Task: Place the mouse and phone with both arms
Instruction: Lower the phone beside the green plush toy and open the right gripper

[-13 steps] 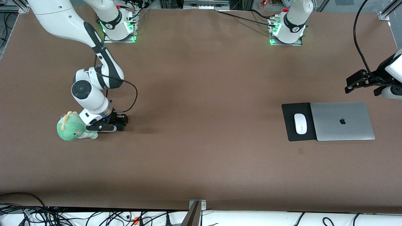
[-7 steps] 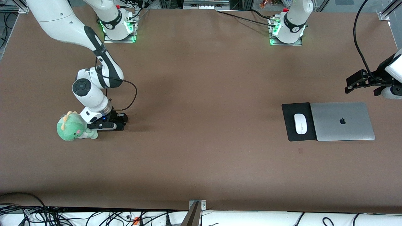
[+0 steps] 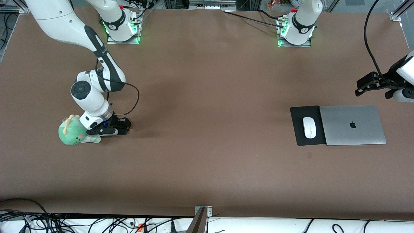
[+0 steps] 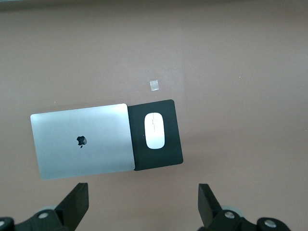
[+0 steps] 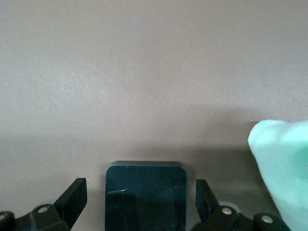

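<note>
Putting the phone (image 5: 146,195) down looks like the step I am on. It lies flat on the brown surface (image 3: 207,97), at about nine o'clock as the front camera sees it. My right claw (image 5: 139,185) is low around it. Its two fingers are spread, one on each side, and I see a small gap at each side, so I am not pinching it. A green plush toy (image 3: 72,131) sits just beside the phone, at its nine o'clock.

The mouse (image 3: 309,127) is well apart from all this, at about three o'clock on the surface. It rests on a black mouse pad (image 3: 299,136). A closed silver laptop (image 3: 352,124) lies at the mouse's three o'clock, touching the pad.

My left claw (image 4: 143,190) hangs over the surface near the laptop, toward two o'clock. It is spread wide and holds nothing. That arm waits.

Next, I think my right claw must lift straight up, so it does not drag the phone or bump the toy.
</note>
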`<control>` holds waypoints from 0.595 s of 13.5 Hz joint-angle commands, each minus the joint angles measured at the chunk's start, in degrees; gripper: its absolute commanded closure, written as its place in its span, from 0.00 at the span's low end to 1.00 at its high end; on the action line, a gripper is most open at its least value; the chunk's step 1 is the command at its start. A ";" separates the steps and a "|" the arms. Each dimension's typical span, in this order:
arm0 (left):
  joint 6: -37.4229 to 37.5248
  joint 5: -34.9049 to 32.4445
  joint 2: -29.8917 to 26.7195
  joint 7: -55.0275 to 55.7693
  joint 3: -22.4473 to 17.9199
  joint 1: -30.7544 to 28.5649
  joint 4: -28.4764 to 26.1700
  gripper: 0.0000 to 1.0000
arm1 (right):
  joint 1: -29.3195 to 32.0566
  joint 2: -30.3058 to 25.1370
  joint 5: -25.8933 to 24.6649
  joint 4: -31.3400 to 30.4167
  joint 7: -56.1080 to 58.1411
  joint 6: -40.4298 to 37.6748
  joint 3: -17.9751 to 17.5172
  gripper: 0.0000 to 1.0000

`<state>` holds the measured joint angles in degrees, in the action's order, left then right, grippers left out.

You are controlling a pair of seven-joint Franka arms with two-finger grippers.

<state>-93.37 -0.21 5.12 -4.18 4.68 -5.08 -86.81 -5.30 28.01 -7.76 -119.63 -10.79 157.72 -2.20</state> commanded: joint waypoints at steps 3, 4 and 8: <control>0.12 0.12 0.68 -0.92 0.07 -0.10 1.56 0.00 | 0.91 -5.76 7.30 4.74 2.43 -13.29 -1.23 0.00; 0.12 0.12 0.68 -0.92 0.07 -0.10 1.56 0.00 | 0.91 -7.00 10.01 5.62 4.18 -15.84 -1.23 0.00; 0.12 0.12 0.68 -0.92 0.07 -0.10 1.56 0.00 | 0.91 -14.98 14.61 7.03 8.06 -26.81 0.08 0.00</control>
<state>-93.41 -0.21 5.12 -4.18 4.68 -5.08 -86.76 -5.22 17.65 5.23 -112.10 -4.63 136.24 -2.27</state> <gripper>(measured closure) 0.000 0.000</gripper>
